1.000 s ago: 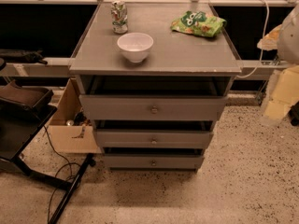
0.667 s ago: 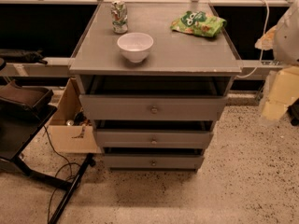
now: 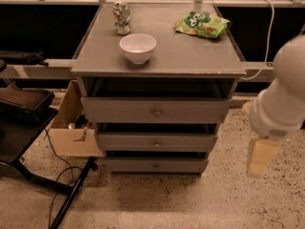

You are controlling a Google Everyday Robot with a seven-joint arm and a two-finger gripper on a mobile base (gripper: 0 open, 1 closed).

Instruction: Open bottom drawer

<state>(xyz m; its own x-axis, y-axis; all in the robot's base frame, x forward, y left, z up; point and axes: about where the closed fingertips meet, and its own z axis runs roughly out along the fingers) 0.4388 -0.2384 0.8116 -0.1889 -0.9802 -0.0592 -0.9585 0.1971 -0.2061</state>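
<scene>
- The gripper [image 3: 261, 156] has dropped lower along the right edge of the frame since earlier; it is spread open.
- The bottom drawer [image 3: 156, 165] sits lower centre, well left of the gripper, with speckled floor [image 3: 190, 202] before its front edge.

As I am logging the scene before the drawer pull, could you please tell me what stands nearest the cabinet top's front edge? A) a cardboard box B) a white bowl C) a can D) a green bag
B: the white bowl stands nearest the front edge, with the can and green bag farther back; the pincer hangs to the right of the bottom drawer, apart from it.
</scene>
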